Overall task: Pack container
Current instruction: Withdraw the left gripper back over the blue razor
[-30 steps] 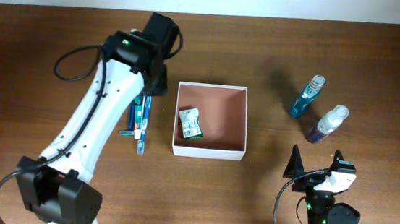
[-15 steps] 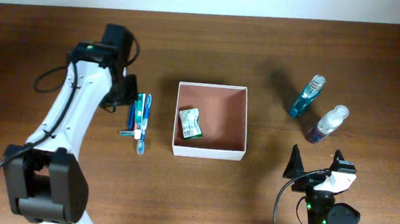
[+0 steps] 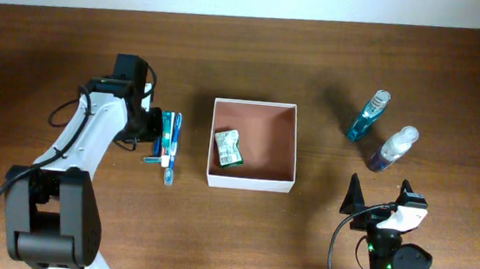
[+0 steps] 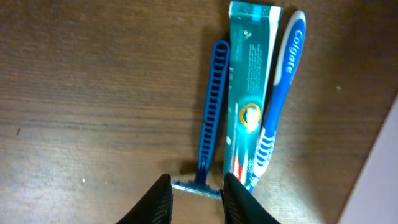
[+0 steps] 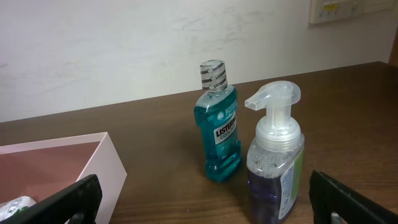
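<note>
Two arms are working this dark wooden table (image 3: 239,248), and I am reading them from the overhead and wrist feeds. My left arm (image 3: 92,135) is reaching out along the left side, its wrist just beside a small cluster of toiletries. My right arm is sitting at the near right edge, pointing its camera at two bottles.

Next in size, the container (image 3: 250,184) is sitting at mid-table: a shallow square box, white outside and reddish-brown inside, with no lid. It is lying between the toiletries and the bottles, touching neither.

Right of it, a blue-green Listerine bottle (image 3: 369,116) and a clear foam pump bottle (image 3: 393,150) are standing upright, close together.

Left of the box, a toothpaste tube (image 4: 249,93), a blue Colgate toothbrush (image 4: 280,93) and a blue razor (image 4: 211,106) are lying side by side, the tube in the middle.

My left gripper (image 4: 196,190) is hovering low with its fingers part-way apart, above the razor (the pads are not touching it). My right gripper (image 3: 380,197) is spread wide, grasping nothing.

Smallest, a green packet (image 3: 228,147) is lying inside the box, near its left wall.
</note>
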### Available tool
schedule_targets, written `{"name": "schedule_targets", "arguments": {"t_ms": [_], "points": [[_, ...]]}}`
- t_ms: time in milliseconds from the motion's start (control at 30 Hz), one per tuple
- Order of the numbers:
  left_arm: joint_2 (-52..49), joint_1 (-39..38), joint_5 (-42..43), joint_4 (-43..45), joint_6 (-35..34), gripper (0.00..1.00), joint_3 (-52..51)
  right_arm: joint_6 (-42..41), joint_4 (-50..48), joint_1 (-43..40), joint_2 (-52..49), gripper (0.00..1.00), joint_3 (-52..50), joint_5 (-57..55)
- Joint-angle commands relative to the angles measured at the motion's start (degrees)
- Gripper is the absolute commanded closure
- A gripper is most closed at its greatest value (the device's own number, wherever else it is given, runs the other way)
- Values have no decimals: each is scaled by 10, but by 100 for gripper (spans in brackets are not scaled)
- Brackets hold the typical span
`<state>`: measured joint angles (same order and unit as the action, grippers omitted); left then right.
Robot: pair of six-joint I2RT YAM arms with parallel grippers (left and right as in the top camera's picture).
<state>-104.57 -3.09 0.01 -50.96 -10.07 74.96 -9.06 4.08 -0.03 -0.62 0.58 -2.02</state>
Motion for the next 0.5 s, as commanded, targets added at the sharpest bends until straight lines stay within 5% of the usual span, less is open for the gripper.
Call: {"name": "schedule_targets", "arguments": {"t_ms": [0, 67, 167, 467], "points": [[4, 1, -24, 19, 10, 73, -20, -4, 5, -5, 4, 2, -3, -1], [4, 0, -24, 36, 20, 72, -27, -4, 5, -5, 4, 2, -3, -1], [4, -2, -24, 59, 38, 59, -38, -4, 5, -5, 4, 2, -3, -1], [3, -2, -24, 87, 38, 67, -47, -4, 5, -5, 4, 2, -3, -1]]}}
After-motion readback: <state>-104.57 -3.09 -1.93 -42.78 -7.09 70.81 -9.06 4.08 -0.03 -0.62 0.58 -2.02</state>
